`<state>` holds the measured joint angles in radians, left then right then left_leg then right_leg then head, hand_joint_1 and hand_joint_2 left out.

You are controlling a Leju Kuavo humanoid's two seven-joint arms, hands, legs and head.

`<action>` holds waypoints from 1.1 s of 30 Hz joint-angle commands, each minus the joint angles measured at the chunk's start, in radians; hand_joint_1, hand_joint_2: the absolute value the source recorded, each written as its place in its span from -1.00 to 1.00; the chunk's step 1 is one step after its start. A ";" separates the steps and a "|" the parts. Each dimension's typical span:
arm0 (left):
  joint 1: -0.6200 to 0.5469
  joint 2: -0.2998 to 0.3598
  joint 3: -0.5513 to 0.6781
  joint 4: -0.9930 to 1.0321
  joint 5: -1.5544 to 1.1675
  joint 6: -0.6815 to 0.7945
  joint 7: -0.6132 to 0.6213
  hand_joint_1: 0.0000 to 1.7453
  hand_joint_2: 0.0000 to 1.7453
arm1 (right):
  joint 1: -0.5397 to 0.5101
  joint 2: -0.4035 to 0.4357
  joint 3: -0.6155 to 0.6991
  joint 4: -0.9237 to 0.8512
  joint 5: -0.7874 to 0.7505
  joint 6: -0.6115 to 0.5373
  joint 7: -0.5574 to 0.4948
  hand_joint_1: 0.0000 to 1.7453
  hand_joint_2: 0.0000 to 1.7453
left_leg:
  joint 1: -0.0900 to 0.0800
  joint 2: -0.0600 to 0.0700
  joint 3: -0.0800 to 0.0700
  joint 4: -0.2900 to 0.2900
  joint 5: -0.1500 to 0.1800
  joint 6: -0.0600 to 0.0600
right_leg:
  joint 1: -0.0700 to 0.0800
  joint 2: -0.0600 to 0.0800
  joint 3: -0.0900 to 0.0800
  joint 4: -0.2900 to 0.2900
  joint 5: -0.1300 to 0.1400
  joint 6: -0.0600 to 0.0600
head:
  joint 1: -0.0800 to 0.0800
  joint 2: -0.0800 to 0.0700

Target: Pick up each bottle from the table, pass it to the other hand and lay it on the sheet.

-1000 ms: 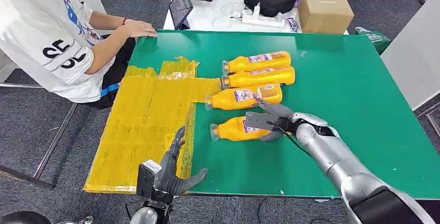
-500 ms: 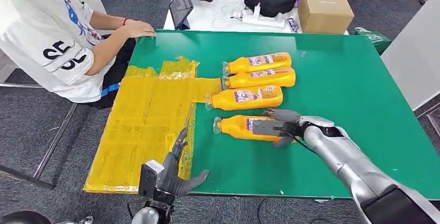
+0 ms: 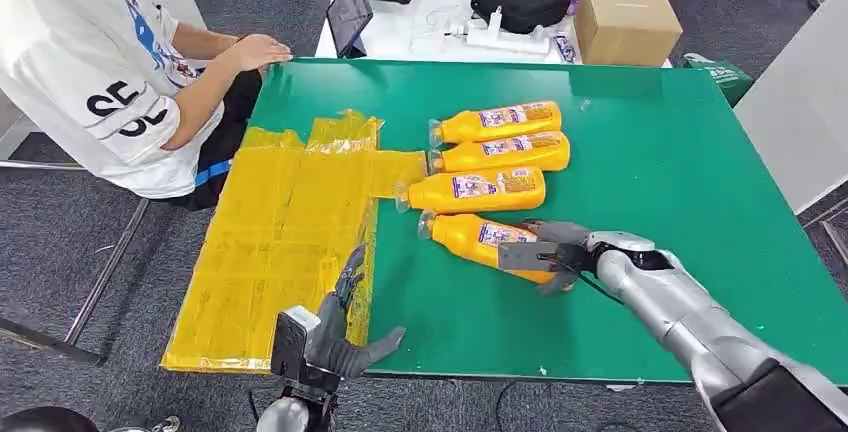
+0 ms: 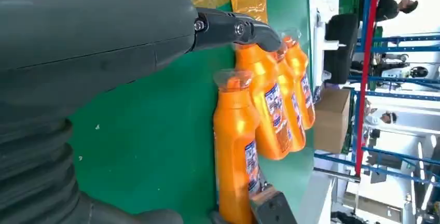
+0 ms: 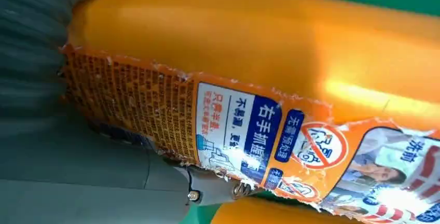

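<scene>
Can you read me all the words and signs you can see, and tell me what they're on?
"右手抓握处" in a blue box on the label of the bottle that the right hand grips.
A red crossed-out circle sign beside it on that label.
Small print on the label: too small to read.
Big dark letters on the person's white shirt: folded, unreadable.
Labels on the other three bottles: too small.

A green table (image 3: 680, 172) carries four orange bottles lying on their sides, caps pointing toward a yellow sheet (image 3: 280, 232). The far bottle (image 3: 497, 120), the second bottle (image 3: 500, 151) and the third bottle (image 3: 472, 190) lie side by side, almost parallel. The nearest bottle (image 3: 478, 239) lies skewed just beside the third. The sheet covers the table's left part and overhangs its left edge.
</scene>
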<state>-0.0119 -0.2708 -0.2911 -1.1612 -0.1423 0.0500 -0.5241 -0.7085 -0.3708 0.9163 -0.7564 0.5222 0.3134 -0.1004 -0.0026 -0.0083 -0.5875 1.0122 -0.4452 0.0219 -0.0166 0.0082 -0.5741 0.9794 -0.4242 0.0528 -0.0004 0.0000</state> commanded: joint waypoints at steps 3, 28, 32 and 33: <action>-0.001 0.011 -0.004 0.009 0.005 0.006 0.015 -1.00 1.00 | 0.112 0.067 -0.053 0.022 0.032 -0.179 0.019 1.00 1.00 | 0.003 0.003 0.005 -0.002 0.001 -0.002 | 0.004 0.001 0.005 -0.003 0.002 -0.003 | 0.001 0.000; 0.056 0.010 0.014 -0.114 0.070 0.051 -0.014 -1.00 1.00 | 0.621 0.402 -0.667 -0.934 0.130 -0.903 -0.351 1.00 1.00 | 0.004 -0.001 -0.011 0.001 0.003 -0.003 | 0.004 -0.001 -0.009 0.002 0.002 -0.003 | 0.000 0.000; 0.044 0.011 0.009 -0.121 0.130 0.026 -0.007 -1.00 1.00 | 0.674 0.491 -0.751 -0.991 0.140 -1.012 -0.481 1.00 1.00 | 0.004 -0.002 -0.009 0.000 0.003 -0.003 | 0.004 -0.002 -0.007 0.000 0.002 -0.004 | 0.000 0.000; 0.040 0.013 0.005 -0.125 0.142 0.020 -0.005 -1.00 1.00 | 0.688 0.505 -0.761 -1.002 0.126 -1.012 -0.500 1.00 1.00 | 0.004 -0.003 -0.011 0.000 0.004 -0.003 | 0.004 -0.003 -0.009 0.001 0.003 -0.003 | 0.001 0.000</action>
<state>0.0498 -0.2705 -0.2773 -1.2745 -0.0652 0.0996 -0.5413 -0.1158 -0.0053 0.3040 -1.5939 0.6516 -0.6074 -0.4639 0.0010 -0.0098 -0.5990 1.0118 -0.4406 0.0203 -0.0137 0.0078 -0.5847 0.9794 -0.4205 0.0516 0.0004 0.0000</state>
